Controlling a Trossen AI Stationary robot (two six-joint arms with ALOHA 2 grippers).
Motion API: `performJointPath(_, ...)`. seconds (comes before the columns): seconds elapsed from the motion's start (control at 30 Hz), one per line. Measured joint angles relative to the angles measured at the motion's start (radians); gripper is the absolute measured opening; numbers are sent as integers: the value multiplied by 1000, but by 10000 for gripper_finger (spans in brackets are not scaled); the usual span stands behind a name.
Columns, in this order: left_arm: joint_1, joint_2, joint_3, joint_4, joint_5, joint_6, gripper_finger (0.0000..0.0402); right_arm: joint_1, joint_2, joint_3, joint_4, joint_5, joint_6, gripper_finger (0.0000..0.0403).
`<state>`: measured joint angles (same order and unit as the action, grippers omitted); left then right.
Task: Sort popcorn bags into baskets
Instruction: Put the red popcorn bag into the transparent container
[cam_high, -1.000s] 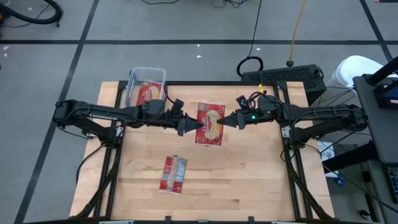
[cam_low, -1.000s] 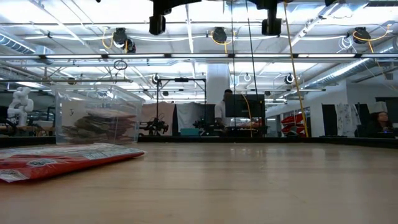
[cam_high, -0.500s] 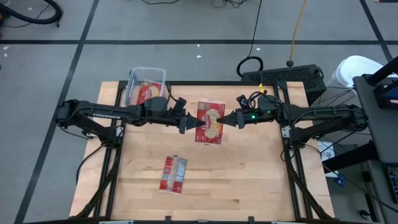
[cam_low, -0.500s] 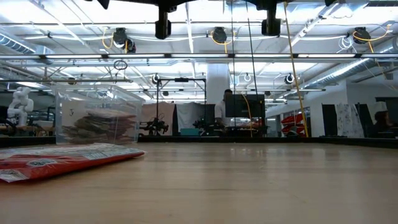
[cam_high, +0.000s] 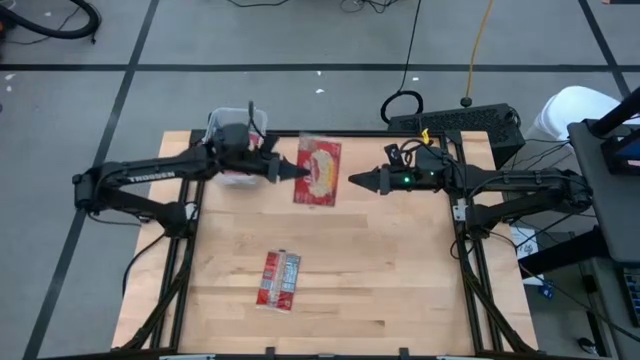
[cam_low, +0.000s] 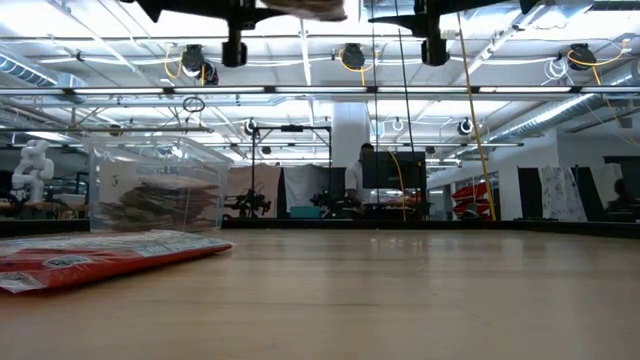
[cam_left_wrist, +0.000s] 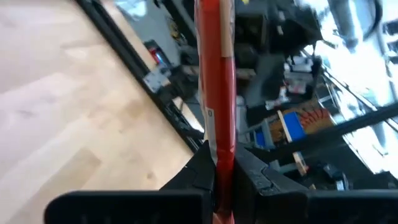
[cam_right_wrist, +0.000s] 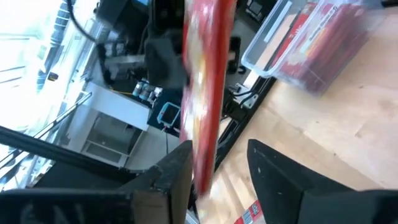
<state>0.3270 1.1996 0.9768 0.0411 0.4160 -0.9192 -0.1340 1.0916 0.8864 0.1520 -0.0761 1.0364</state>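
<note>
My left hand (cam_high: 285, 170) pinched the left edge of a popcorn bag (cam_high: 318, 171), holding it in the air just right of the basket (cam_high: 232, 128) at the tabletop's (cam_high: 400, 270) far left, ready to drop in. My right hand (cam_high: 357, 181) had spread and hung apart from it. Another bag (cam_high: 280, 279) lay flat, nearer.

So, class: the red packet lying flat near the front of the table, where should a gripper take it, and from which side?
Take the flat packet by a short end, coming from above: it lies flat on the table, narrow across, with bare wood all round it.
</note>
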Motion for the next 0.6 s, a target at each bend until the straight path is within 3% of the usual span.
performJointPath(0.6,478,-191,1,-448,158,167,25,0,0,0,-33,4,-1,134)
